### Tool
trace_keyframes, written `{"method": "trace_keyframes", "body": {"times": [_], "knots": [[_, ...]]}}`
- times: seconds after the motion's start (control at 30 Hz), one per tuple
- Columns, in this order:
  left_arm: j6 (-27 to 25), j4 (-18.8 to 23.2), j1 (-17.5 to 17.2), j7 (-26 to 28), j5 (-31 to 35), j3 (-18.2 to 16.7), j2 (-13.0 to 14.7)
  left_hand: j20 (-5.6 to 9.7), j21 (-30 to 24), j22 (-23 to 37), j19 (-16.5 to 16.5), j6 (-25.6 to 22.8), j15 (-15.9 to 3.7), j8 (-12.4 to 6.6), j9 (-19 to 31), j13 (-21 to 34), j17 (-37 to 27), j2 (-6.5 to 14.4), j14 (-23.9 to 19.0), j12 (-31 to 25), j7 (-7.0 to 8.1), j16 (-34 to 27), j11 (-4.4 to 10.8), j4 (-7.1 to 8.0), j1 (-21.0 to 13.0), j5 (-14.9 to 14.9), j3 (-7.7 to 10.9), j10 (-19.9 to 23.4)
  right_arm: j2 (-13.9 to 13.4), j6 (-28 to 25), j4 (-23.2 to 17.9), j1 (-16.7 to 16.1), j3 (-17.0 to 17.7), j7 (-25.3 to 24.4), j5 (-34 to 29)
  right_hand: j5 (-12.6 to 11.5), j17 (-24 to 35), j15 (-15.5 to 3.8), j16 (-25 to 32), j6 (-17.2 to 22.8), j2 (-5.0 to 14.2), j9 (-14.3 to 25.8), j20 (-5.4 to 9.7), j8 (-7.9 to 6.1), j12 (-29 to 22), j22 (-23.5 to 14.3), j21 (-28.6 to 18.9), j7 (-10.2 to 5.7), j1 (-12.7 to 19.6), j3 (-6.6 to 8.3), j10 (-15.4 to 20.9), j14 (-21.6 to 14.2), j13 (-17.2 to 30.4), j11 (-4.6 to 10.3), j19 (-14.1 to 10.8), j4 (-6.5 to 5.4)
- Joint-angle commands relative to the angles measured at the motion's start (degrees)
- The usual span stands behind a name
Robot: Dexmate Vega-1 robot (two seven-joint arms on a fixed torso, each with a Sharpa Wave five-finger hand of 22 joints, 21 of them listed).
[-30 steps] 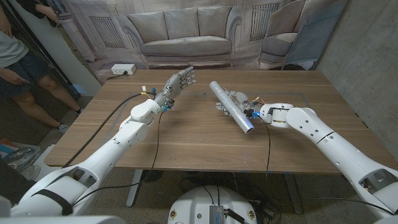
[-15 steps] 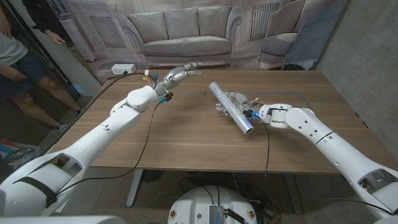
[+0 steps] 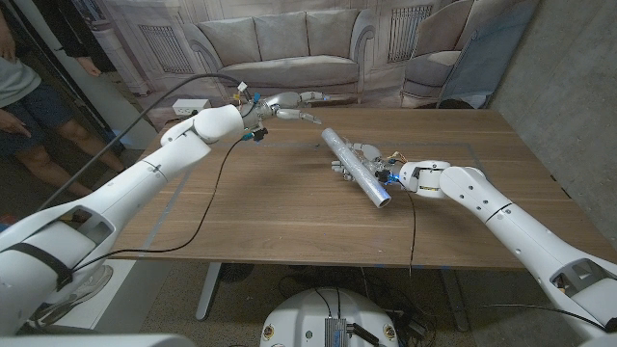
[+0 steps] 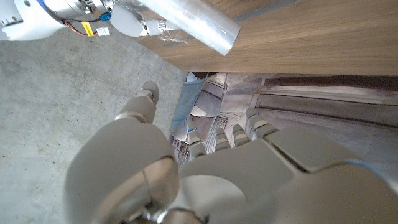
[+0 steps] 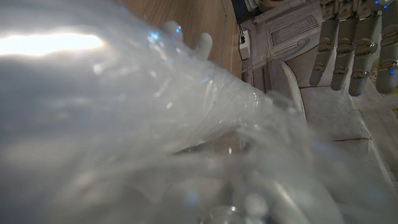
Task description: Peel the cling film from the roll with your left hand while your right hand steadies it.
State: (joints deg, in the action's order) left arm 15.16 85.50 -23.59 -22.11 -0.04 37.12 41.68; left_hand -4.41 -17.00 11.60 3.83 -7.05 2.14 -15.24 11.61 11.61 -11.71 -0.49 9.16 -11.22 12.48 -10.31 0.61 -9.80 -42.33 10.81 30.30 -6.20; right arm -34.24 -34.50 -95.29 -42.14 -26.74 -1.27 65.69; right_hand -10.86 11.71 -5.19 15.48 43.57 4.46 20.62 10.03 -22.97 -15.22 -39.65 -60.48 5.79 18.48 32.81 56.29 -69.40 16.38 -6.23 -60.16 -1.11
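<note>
In the head view, the cling film roll (image 3: 357, 166) is gripped by the right hand (image 3: 371, 162) mid-table (image 3: 289, 212); the left hand (image 3: 289, 104), fingers apart and empty, is raised beyond the roll, near a white power strip (image 3: 191, 107). In the left wrist view, the roll's end (image 4: 193, 25) is seen past spread fingers (image 4: 140, 109). In the right wrist view, blurred film (image 5: 124, 106) blocks the lens.

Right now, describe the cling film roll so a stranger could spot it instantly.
On the wooden table, look right of centre, where the right hand grips a long shiny tube lying diagonally. That is the cling film roll, the only silvery cylinder there.
</note>
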Motion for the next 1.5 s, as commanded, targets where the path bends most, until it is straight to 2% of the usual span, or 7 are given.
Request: {"method": "trace_keyframes", "body": {"times": [0.03,0.57,0.8,1.07,1.17,1.33,1.5], "knots": [[-2.44,4.12,9.69,-13.33,7.51,4.07,1.31,0.28,0.08,0.01,-0.06,-0.99,-0.21,-0.41,0.37,0.14,0.08,-0.34,1.18,-0.42,0.07,-0.23,0.40,-0.08,-1.95,0.35,0.03,-0.43,0.22,1.10,0.44,-0.32,0.26,1.13,-0.17,-0.39,0.08,0.24,0.28,-0.13,-0.09,0.08,2.61,0.02,0.20,-0.39,-0.49,0.51,-0.68,0.22,0.26,0.03,0.20,-0.42,-0.73,-0.49],[-6.32,9.10,19.93,-28.09,17.33,9.24,-0.83,0.31,0.57,-0.07,0.76,-5.46,-0.15,-2.16,0.73,0.09,0.50,-0.57,2.90,-0.68,0.00,-0.12,1.18,0.31,-4.35,-0.01,-0.62,-0.69,0.58,1.85,1.27,-0.73,0.67,2.83,0.62,-0.38,-0.05,0.52,0.29,-0.11,-0.07,0.21,2.61,0.06,0.29,-1.37,-0.81,0.73,-1.39,0.34,0.32,0.15,0.35,-0.51,-0.77,-0.97],[-7.61,8.94,23.01,-32.78,20.94,11.47,-2.33,0.47,0.91,-0.16,1.19,-11.54,-0.17,-4.73,1.24,0.01,0.70,-0.56,3.85,-0.96,-0.07,-0.23,2.26,0.69,-5.90,-0.23,-1.46,-0.43,0.67,1.86,1.41,-0.62,0.75,3.09,0.81,-0.37,-0.11,0.50,0.29,-0.05,-0.07,0.25,2.61,0.07,0.34,-1.81,-0.91,0.70,-1.74,0.40,0.36,0.20,0.43,-0.57,-0.74,-1.22],[-7.92,9.54,24.71,-34.47,25.81,13.44,-4.28,0.86,0.98,-0.26,0.96,-16.44,-0.48,-6.73,1.45,-0.09,0.87,0.34,3.96,-1.32,0.09,-0.45,3.37,0.56,-8.48,-0.35,-1.68,0.60,0.35,2.48,0.69,-1.33,1.33,3.18,1.16,-0.35,-0.16,0.58,0.35,0.03,-0.07,0.30,2.60,0.08,0.35,-2.26,-0.96,0.87,-2.18,0.46,0.48,0.12,0.51,-0.63,-0.68,-1.54],[-8.35,13.55,23.36,-30.52,32.80,14.01,-3.68,0.78,1.03,-0.27,1.00,-16.73,-0.57,-6.84,1.44,-0.10,0.90,0.23,3.97,-1.27,0.14,-0.46,3.38,0.49,-8.82,-0.38,-1.81,0.53,0.18,3.10,0.36,-1.89,1.64,3.40,1.26,-0.34,-0.18,0.59,0.36,0.09,-0.04,0.30,2.60,0.08,0.35,-2.39,-0.97,0.90,-2.31,0.49,0.53,0.12,0.53,-0.65,-0.64,-1.65],[-6.35,14.80,20.74,-24.50,37.57,13.46,-3.51,0.82,1.06,-0.29,0.99,-15.97,-1.06,-6.47,1.34,-0.11,0.91,0.07,3.90,-1.12,0.18,-0.52,3.62,0.45,-9.36,-0.43,-2.06,0.20,-0.13,3.72,0.16,-2.44,1.82,4.24,1.42,-0.35,-0.20,0.64,0.40,0.11,0.00,0.28,2.60,0.11,0.34,-2.60,-0.99,0.92,-2.51,0.55,0.64,0.07,0.57,-0.71,-0.62,-1.81],[-5.93,11.61,21.57,-27.48,36.55,14.17,-5.94,0.97,1.08,-0.31,0.92,-14.56,-1.28,-5.82,1.19,-0.11,0.90,-0.04,3.79,-1.11,0.15,-0.59,3.90,0.52,-9.82,-0.47,-2.39,0.22,-0.38,4.14,-0.01,-2.78,1.87,4.66,1.42,-0.35,-0.24,0.54,0.49,0.15,0.04,0.28,2.61,0.14,0.37,-2.85,-1.01,0.97,-2.72,0.63,0.67,-0.13,0.62,-0.69,-0.61,-1.98]]}}
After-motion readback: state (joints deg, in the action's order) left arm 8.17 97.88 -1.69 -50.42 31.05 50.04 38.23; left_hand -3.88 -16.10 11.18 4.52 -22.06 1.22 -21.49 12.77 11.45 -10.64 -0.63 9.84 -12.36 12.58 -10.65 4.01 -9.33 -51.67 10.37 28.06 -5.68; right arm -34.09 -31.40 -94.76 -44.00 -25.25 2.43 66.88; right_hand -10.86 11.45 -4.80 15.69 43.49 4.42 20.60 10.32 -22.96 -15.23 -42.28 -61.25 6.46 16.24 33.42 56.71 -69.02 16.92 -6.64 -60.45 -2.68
